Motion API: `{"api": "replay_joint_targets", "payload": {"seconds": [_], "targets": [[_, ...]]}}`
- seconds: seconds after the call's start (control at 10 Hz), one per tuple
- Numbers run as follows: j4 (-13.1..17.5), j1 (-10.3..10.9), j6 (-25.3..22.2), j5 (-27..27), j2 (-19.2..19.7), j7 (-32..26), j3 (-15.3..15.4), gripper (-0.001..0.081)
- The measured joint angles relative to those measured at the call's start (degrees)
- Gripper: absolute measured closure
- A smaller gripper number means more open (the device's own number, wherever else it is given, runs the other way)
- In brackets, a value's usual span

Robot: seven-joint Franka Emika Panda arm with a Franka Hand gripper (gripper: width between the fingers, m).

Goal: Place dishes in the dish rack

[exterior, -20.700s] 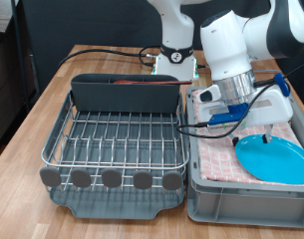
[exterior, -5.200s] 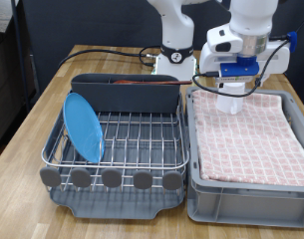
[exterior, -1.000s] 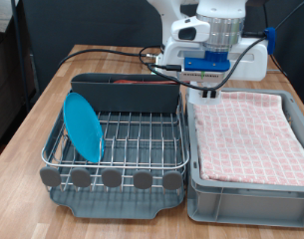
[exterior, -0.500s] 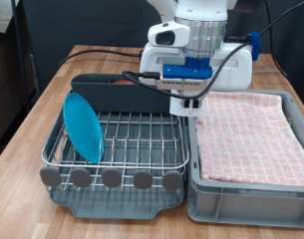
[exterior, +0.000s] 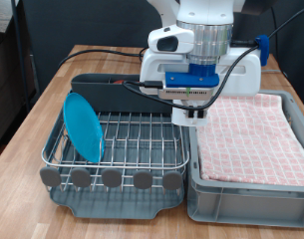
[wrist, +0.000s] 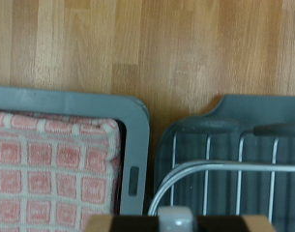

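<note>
nearest us, at the front edge of the wooden desk (exterior: 42, 110), we see two containers side by side. on the exterior view's left stands the silver wire dish rack on its dark grey plastic tray (exterior: 117, 144), with a row of round grey tabs along its front. on the exterior view's right, just beside it, sits the grey plastic bin lined with pink checkered cloth (exterior: 246, 139).

inside the rack, the round light-blue plate (exterior: 84, 124) stands on edge in the wires at the side toward the desk's left edge in the exterior view, leaning slightly.

a little further back, we find the robot's gripper (exterior: 192, 115) hanging over the seam between rack and bin, at the rack's back right corner in the exterior view. a small white object sits at its fingertips, but we cannot tell what it is; the jaws are nearly together. in the wrist view we look down on the bin's cloth and rim (wrist: 135, 145) and the rack's wire and tray corner (wrist: 224, 164), with bare wood beyond.

behind the wires rises the rack's tall grey back compartment (exterior: 127, 92), and a thin reddish-brown strip (exterior: 142, 82) shows along its top edge. we cannot make out what it is.

farthest back, toward the desk's rear edge, the white robot arm (exterior: 201, 40) rises with black cables (exterior: 102, 50) trailing across the wood.
</note>
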Motion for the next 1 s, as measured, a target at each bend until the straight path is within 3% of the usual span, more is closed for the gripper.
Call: {"api": "replay_joint_targets", "payload": {"seconds": [1.0], "targets": [[8.86,-1.42,0.01,1.71,7.63,-1.24,0.00,0.0735]]}}
